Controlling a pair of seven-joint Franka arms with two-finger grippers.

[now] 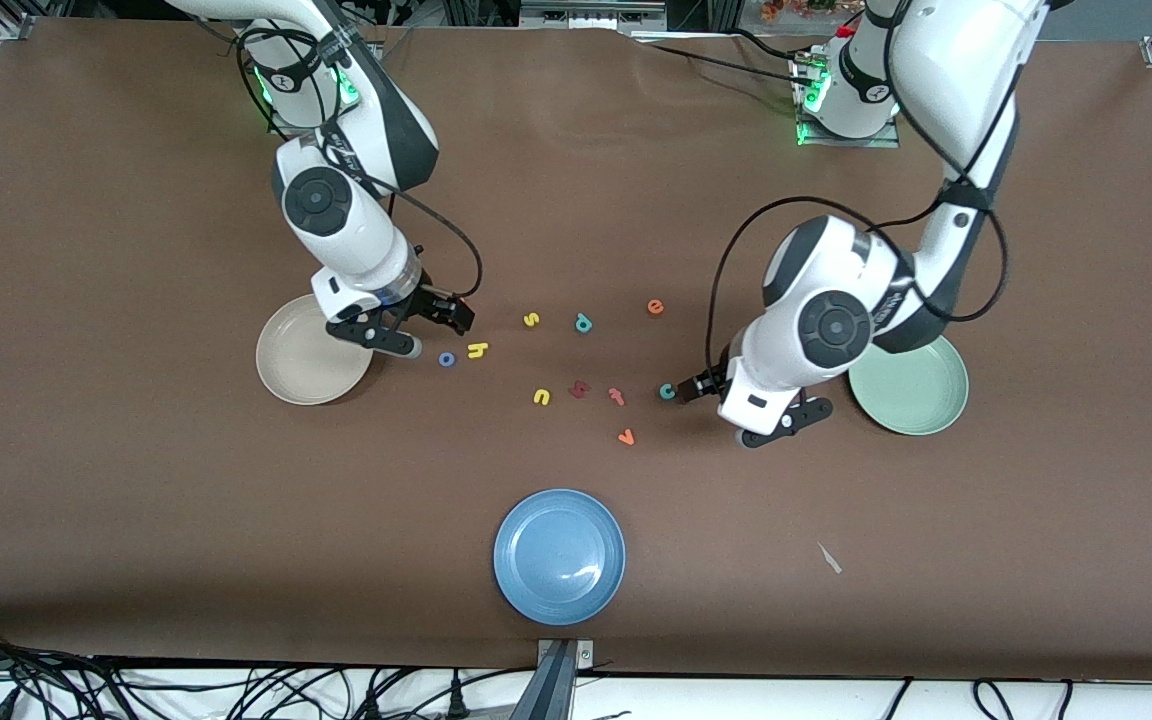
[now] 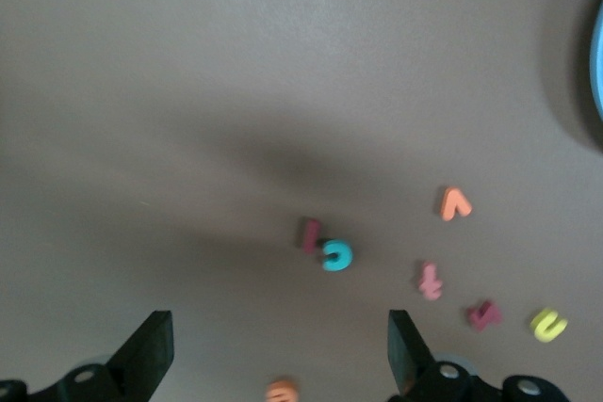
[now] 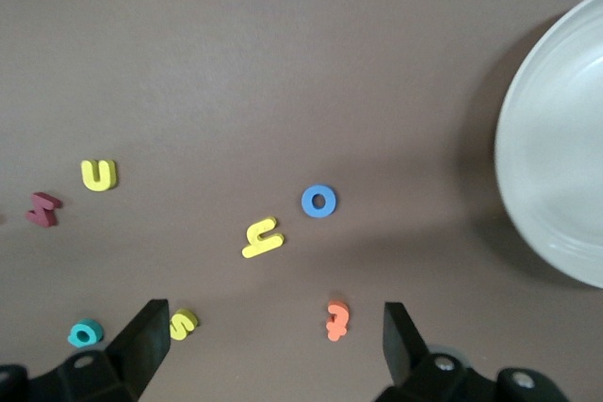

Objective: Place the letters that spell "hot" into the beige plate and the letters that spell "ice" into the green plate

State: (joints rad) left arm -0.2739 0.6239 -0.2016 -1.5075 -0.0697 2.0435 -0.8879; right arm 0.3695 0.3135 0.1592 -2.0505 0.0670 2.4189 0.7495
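Note:
The beige plate lies by my right gripper, which hangs open over the table beside it. In the right wrist view the open gripper frames the orange t, with the yellow h and blue o close by. The h and o also show from the front. My left gripper hangs open beside the green plate. Its wrist view shows the open gripper, the teal c touching the dark red i, and the orange e.
A blue plate sits nearest the front camera. Other letters lie mid-table: yellow s, teal p-shape, yellow u, a dark red angular letter, a salmon letter and an orange v-shape.

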